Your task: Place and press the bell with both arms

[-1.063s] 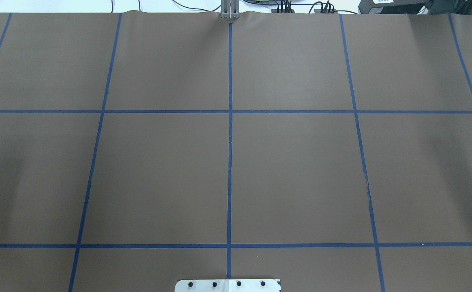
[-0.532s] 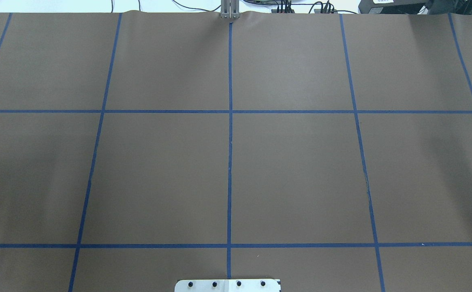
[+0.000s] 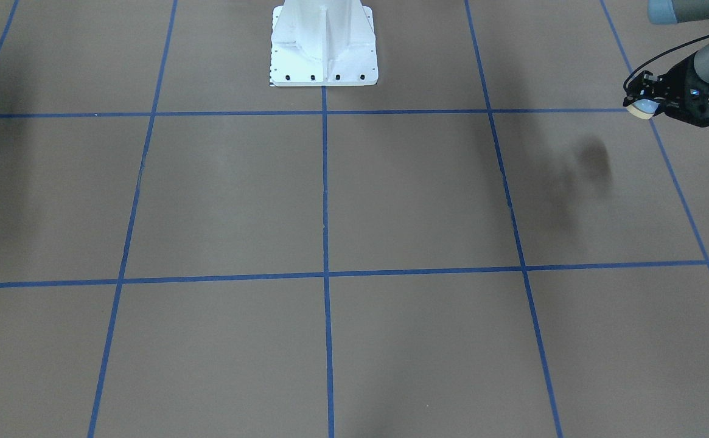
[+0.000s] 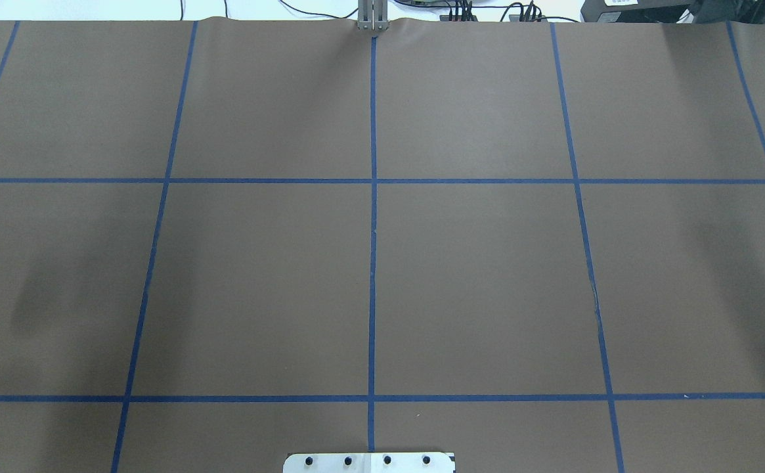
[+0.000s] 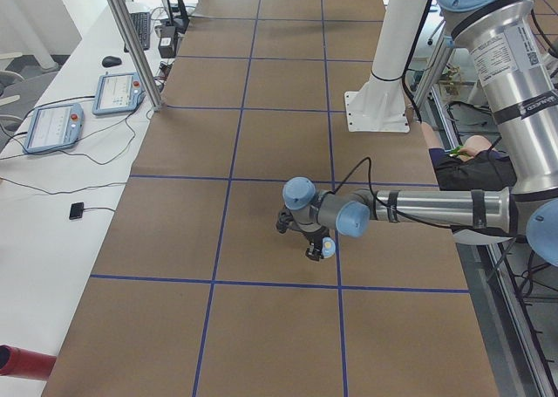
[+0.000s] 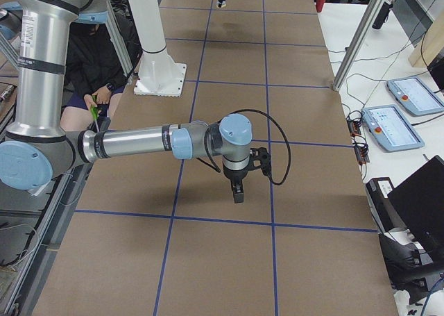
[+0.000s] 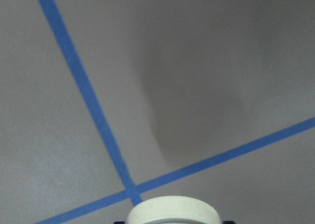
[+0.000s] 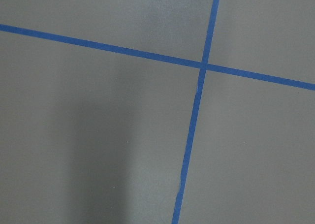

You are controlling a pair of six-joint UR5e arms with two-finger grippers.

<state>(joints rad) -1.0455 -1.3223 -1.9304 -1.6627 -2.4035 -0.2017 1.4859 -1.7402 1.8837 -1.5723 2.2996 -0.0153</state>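
Observation:
My left gripper [image 3: 644, 101] is shut on the small light-blue bell [image 3: 641, 108] and holds it tilted above the brown table, near a blue tape line. The bell's cream rim shows at the bottom of the left wrist view [image 7: 172, 210], over a tape crossing. In the exterior left view the bell [image 5: 327, 248] hangs at the tip of the near arm. My right gripper [image 6: 238, 194] points straight down above the table and holds nothing visible. I cannot tell whether it is open or shut. The right wrist view shows only table and tape.
The white pedestal [image 3: 324, 45] stands at the robot's edge of the table. A person [image 6: 94, 66] sits beside it. Touch pendants [image 5: 115, 92] and a metal post [image 5: 131, 39] stand along the far side. A red cylinder [image 5: 22, 362] lies at the table's left end.
In the overhead view only the shadow on the table's left side has shifted inward and darkened. No arm or bell shows there.

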